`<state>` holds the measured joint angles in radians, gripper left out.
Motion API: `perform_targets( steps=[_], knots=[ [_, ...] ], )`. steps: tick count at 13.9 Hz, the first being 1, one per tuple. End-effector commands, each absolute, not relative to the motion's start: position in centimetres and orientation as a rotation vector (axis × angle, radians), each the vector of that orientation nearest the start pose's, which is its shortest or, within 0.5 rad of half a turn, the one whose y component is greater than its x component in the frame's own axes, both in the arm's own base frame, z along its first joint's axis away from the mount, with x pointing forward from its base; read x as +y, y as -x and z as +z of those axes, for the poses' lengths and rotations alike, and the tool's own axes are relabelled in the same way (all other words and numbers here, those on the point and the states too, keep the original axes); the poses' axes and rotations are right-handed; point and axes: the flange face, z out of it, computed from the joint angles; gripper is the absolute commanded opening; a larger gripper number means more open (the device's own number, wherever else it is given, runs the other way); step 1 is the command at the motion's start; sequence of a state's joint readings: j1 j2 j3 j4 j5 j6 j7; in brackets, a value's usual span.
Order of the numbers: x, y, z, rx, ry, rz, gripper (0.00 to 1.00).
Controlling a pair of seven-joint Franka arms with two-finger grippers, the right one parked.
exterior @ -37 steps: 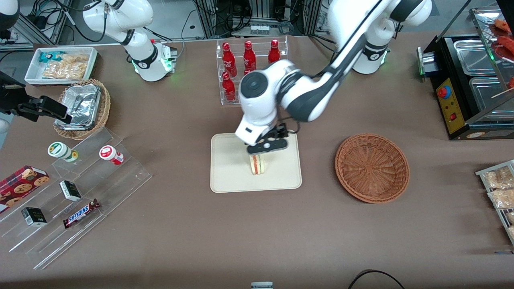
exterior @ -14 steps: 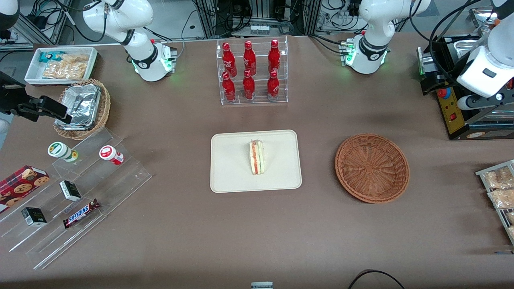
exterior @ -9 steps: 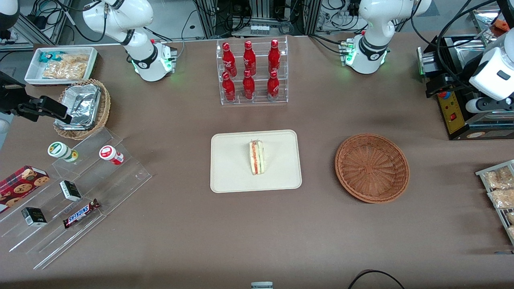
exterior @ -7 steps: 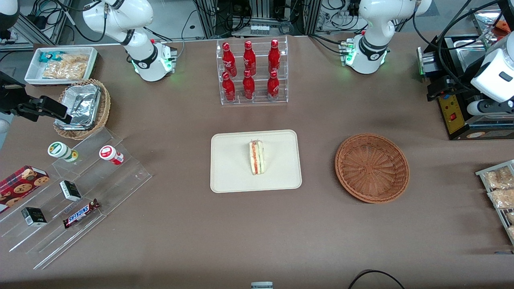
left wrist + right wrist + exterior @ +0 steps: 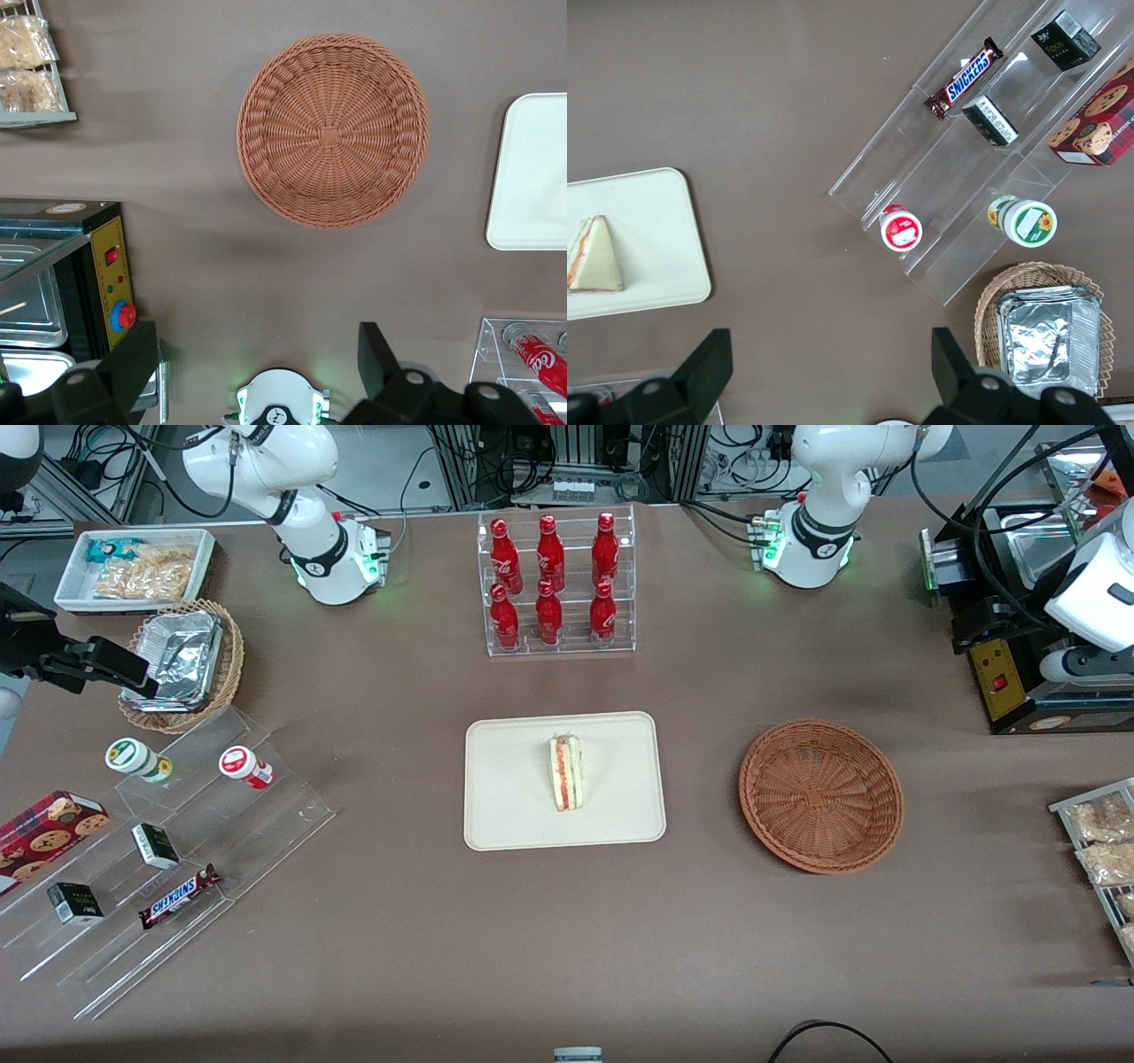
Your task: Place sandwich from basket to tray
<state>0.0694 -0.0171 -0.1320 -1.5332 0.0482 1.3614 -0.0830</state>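
Observation:
The sandwich (image 5: 567, 772) stands on edge in the middle of the cream tray (image 5: 505, 797); it also shows in the right wrist view (image 5: 594, 257). The reddish-brown basket (image 5: 821, 794) is empty and lies beside the tray, toward the working arm's end of the table. My left gripper (image 5: 979, 624) is open and empty, held high over the black food warmer (image 5: 1019, 673), well away from basket and tray. In the left wrist view the gripper (image 5: 255, 354) looks down on the basket (image 5: 332, 131) and a corner of the tray (image 5: 532, 177).
A clear rack of red bottles (image 5: 554, 584) stands farther from the camera than the tray. A stepped acrylic shelf with snacks (image 5: 159, 841), a tan basket of foil containers (image 5: 182, 660) and a white bin (image 5: 133, 567) lie toward the parked arm's end. A snack rack (image 5: 1099, 841) is near the warmer.
My gripper has let go of the sandwich on the tray and pulled away to the working arm's end of the table, now holding still. The sandwich has not moved.

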Motion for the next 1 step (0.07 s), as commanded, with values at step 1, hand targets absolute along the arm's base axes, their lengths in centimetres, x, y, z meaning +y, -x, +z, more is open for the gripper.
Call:
perform_targets(
  steps=[1],
  knots=[
    [-2.73,-52.58,64.36,-0.021,3.072,0.204,1.00]
  ],
)
